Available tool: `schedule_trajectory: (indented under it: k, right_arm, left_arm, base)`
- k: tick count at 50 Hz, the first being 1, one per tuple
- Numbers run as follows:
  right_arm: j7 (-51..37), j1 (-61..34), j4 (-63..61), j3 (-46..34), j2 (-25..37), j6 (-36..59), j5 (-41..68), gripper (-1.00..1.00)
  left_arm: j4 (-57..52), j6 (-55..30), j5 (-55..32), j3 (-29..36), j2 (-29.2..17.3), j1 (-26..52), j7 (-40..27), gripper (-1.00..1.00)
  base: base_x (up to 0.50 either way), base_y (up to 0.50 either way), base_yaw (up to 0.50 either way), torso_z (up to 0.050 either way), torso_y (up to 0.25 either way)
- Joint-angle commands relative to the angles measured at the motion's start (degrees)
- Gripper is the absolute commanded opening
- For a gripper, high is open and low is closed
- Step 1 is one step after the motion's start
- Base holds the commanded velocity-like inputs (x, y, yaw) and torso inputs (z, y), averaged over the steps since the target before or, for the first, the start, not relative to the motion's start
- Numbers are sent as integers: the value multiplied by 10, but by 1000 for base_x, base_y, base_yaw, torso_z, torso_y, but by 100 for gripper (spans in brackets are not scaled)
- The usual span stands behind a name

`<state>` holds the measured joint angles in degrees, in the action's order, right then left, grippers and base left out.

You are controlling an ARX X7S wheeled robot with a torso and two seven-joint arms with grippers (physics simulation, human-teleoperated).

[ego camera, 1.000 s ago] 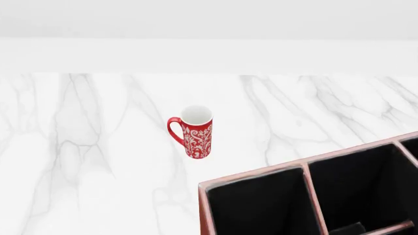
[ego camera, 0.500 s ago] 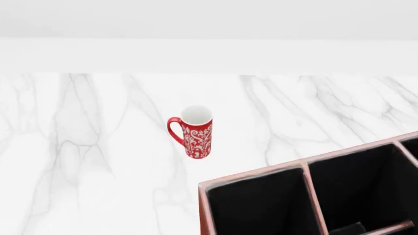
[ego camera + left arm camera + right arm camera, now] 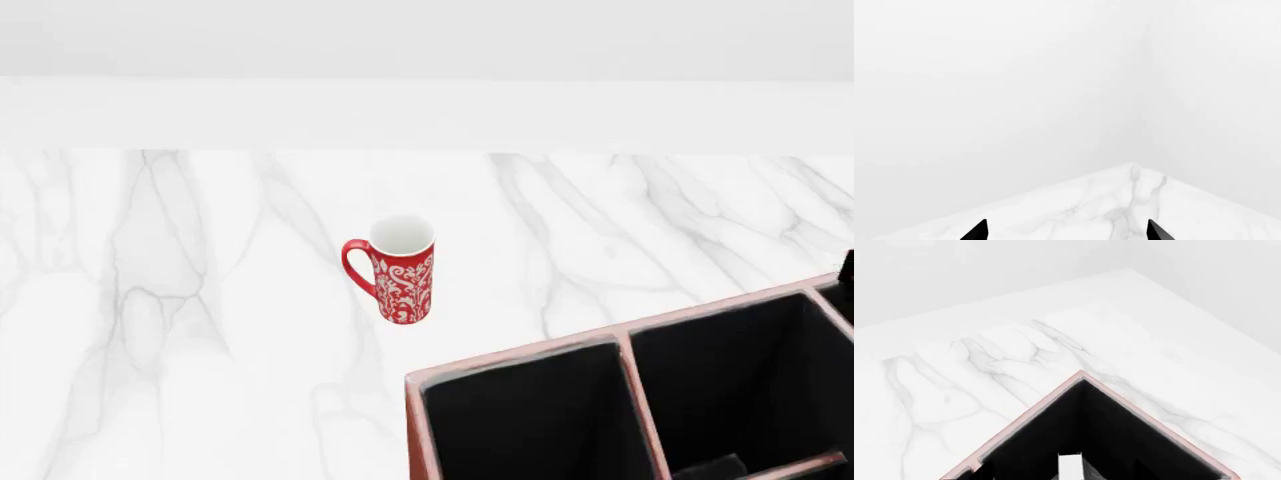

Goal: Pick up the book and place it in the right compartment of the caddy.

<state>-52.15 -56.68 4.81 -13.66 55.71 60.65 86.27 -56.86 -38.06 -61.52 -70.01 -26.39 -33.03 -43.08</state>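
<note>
1. The marble table (image 3: 200, 350) is filling the field ahead of and below the left gripper (image 3: 1066, 234). That gripper is hanging over a bare corner of the slab with nothing between its fingertips.
2. The caddy (image 3: 521, 355) is lying directly below the right wrist camera. One pink-rimmed corner is pointing away from that arm, and the black interior is opening beneath it. In the head view its nearest compartments are reading as black and divided by pink-edged walls.
3. The red patterned mug (image 3: 396, 272) is standing upright, well apart from both arms and just beyond the caddy's near corner. It is not taking part in the task.
4. The book is not showing plainly in any view. A narrow white strip (image 3: 1069, 467) is appearing below the right arm, inside the caddy's outline. It may be the page edges, but this cannot be confirmed, nor can the compartment be told.
5. A dark sliver (image 3: 846, 262) is entering at the head view's right edge; its identity cannot be told.

Gripper state: the left gripper's two black tips are standing wide apart and empty. The right gripper's black fingertips are appearing at the bottom of its wrist view, on either side of the white strip, but whether they are gripping it cannot be told.

Progress, as a judgement: the right arm is working at the caddy, so the task is probably nearing or undergoing placement. Seating the book in the right compartment is what remains.
</note>
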Motion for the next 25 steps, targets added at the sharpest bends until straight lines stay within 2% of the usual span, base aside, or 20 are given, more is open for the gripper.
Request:
schedule_trajectory:
  k: [1,2,3,4,5,6,7,8,12,17,25]
  right_arm:
    - [-25,-75,-49,-24,-59,7,-5,100]
    - [-26,-86,-53,-31,-79,7,-6,100]
    - [-28,-90,-52,-33,-88,7,-3,100]
    - [-27,-103,-53,-48,-106,9,-16,100]
    - [-25,-108,-51,-51,-114,10,-17,100]
    - [-25,-113,-50,-55,-121,11,-17,100]
    - [-27,-118,-50,-59,-126,12,-20,100]
    - [-28,-130,-46,-64,-143,12,-19,100]
    - [-25,-140,-39,-80,-167,11,-32,100]
    - [-22,-148,-42,-89,-193,8,-32,100]
    - [-23,-148,-53,-103,-231,-2,-35,100]
  left_arm:
    - [52,-12,-164,227,-261,199,-153,100]
    - [82,-2,-171,312,-304,285,-177,100]
    - [95,2,-169,388,-317,329,-185,100]
    - [124,-7,-169,474,-329,415,-185,100]
    - [127,-8,-169,508,-329,445,-189,100]
    - [147,-21,-167,572,-323,518,-186,100]
    - [159,-30,-165,606,-317,557,-182,100]
    - [190,-64,-149,677,-293,643,-174,100]
    - [235,-99,-111,773,-234,755,-134,100]
    - [290,-111,-58,845,-176,828,-83,100]
    - [344,-107,-12,909,-110,898,-19,100]
  base:
    - [0,0,0,0,0]
    - [0,0,0,0,0]
    - [0,0,0,0,0]
    - [0,0,0,0,0]
    - [0,0,0,0,0]
    - [0,0,0,0,0]
    - [0,0,0,0,0]
    - [0,0,0,0,0]
    - [0,0,0,0,0]
    - [0,0,0,0,0]
    - [0,0,0,0,0]
